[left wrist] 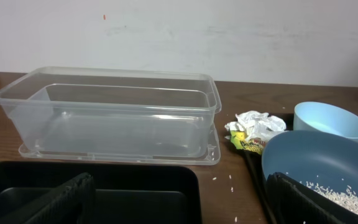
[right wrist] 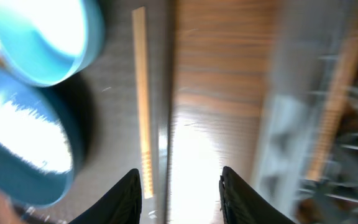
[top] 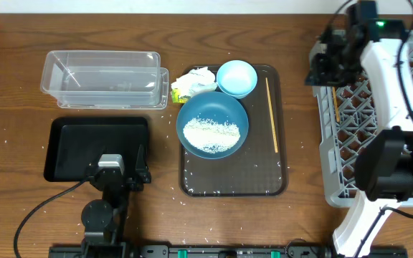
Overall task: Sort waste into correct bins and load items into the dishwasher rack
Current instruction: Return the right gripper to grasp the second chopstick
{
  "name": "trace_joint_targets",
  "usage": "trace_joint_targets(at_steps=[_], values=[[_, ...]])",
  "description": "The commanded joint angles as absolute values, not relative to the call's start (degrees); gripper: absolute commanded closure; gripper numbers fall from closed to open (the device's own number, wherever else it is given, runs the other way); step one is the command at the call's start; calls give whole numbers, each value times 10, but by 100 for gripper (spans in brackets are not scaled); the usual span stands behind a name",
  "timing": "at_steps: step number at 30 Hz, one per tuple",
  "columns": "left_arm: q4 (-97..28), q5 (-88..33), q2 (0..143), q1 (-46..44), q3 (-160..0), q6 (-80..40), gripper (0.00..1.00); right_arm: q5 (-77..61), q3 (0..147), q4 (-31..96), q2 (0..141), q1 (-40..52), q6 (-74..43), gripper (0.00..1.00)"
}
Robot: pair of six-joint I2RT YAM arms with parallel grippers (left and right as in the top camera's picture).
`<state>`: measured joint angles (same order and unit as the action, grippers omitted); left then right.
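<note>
L claw point(left wrist: 179, 186) sits nearest: matte black fingers point(left wrist: 55, 200) spread wide, nothing btw them, over the near end of the shallow black rectangular plastic tray point(top: 63, 147), which is smooth w/ rounded corners. Just beyond it is the clear rectangular plastic tub point(left wrist: 110, 118), w/ see-through walls and a lipped rim.

To the R lies the large brown serving tray point(top: 228, 179), w/ a fine dotted texture and stray grains on it. On it is the large dark-blue round bowl point(top: 214, 107), smooth, holding the heap of loose white rice grains point(top: 210, 132). Just beside its far rim is the small light-blue bowl point(top: 236, 77), glossy. At the tray's far-L corner is the crumpled white tissue point(top: 199, 77) w/ yellow-green wrapper point(top: 180, 92). A thin wooden chopstick point(top: 271, 115) lies straight along the tray's R side.

Further R is the large grey plastic lattice rack point(top: 378, 136); a 2nd chopstick point(top: 335, 104) lies in it by its L wall. R claw point(right wrist: 179, 180) is above the rack's far-L edge. Wrist view is blurry, but its fingers stand partly apart, pinching nothing.
</note>
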<state>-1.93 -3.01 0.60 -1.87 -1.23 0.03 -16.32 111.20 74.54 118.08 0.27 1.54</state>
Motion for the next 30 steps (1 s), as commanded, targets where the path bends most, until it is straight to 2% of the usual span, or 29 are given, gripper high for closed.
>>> trace_joint_targets(at_steps=[1, 4, 8, 15, 30], values=[[-39, -24, 3, -15, -2, 4, 10, -195, 1099, 747, 1185, 47, 29, 59], [-39, -24, 3, -15, -2, 4, 9, -173, 1072, 723, 1185, 83, 16, 61], [-39, -24, 3, -15, -2, 4, 10, -63, 1008, 654, 1185, 128, -62, 60], [-39, -24, 3, -15, -2, 4, 10, 2, 891, 521, 1185, 177, -123, 61], [-39, -24, 3, -15, -2, 4, 10, 27, 834, 435, 1185, 181, -128, 59]])
